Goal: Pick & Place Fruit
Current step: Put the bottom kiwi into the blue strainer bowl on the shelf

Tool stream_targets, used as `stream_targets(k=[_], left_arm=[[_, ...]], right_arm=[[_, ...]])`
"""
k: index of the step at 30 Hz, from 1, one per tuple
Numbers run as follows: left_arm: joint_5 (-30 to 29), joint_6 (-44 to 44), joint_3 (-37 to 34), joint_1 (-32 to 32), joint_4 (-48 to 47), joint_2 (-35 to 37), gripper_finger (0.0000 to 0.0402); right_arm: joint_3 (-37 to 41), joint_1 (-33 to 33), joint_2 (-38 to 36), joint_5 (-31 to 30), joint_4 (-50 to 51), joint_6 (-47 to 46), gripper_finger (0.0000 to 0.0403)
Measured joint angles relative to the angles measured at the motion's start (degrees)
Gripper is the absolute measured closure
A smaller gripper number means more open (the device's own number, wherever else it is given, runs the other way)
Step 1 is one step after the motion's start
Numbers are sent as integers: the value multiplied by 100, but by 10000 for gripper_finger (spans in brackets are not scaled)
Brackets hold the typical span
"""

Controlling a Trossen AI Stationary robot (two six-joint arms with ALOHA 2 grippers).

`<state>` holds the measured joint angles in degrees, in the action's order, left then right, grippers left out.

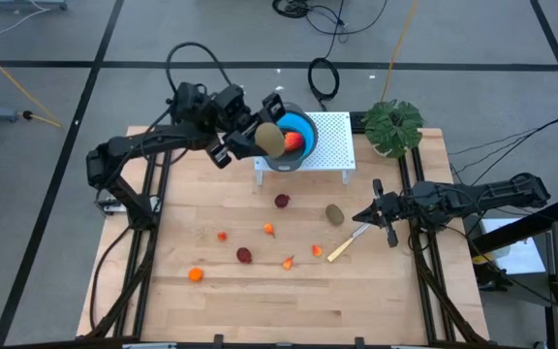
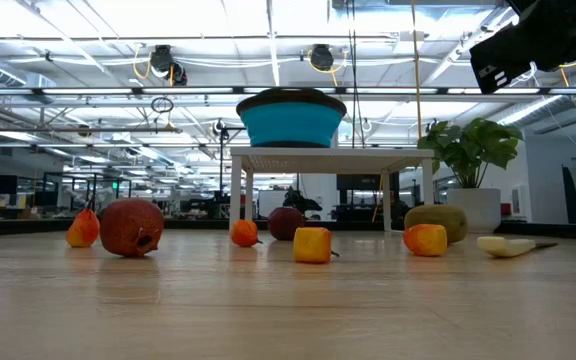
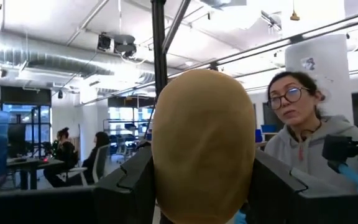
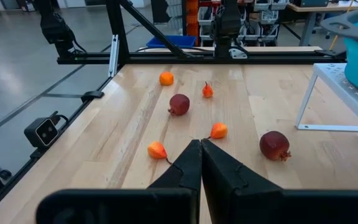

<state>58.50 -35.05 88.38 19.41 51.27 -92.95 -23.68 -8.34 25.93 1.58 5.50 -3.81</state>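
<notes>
My left gripper [image 1: 263, 140] is shut on a brownish-green oval fruit [image 1: 271, 139], raised at the left rim of the blue bowl [image 1: 305, 124]. The bowl stands on a white perforated stand [image 1: 332, 145] and holds a red-orange piece [image 1: 294, 142]. My right gripper [image 1: 359, 217] is shut and empty at the table's right, beside the second brownish-green oval [image 1: 334, 213]. Two dark red balls [image 1: 282, 201] [image 1: 244, 255] and several orange bits [image 1: 268, 229] lie on the table. My left gripper pinches the oval fruit's two long sides [image 3: 166, 155] between its two fingers [image 3: 126, 186]. The fingers come roughly level from the table's left. The fruit is lifted clear above the bowl's left rim, and its free end sticks out past the fingertips.
A yellow-handled knife [image 1: 345, 248] lies just near of my right gripper. A green potted plant [image 1: 392, 124] stands at the far right corner. A person [image 3: 303, 137] shows in the room beyond the table. Bare wood lies along the table's near edge [image 1: 289, 310].
</notes>
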Motion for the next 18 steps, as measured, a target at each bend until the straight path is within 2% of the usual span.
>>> stream_targets(k=[7,10,15,18], left_arm=[[-4,-62,0,-29,-122,-4,213],[-41,-105,0,-27,-546,-3,213],[-499,615,0,-27,-2434,0,213],[-1266,1474,0,-27,-3929,0,213]], right_arm=[[0,-2,-1,0,-2,0,399],[0,-2,0,0,-2,0,399],[0,-2,-2,0,-2,2,399],[0,-1,0,0,-3,1,399]])
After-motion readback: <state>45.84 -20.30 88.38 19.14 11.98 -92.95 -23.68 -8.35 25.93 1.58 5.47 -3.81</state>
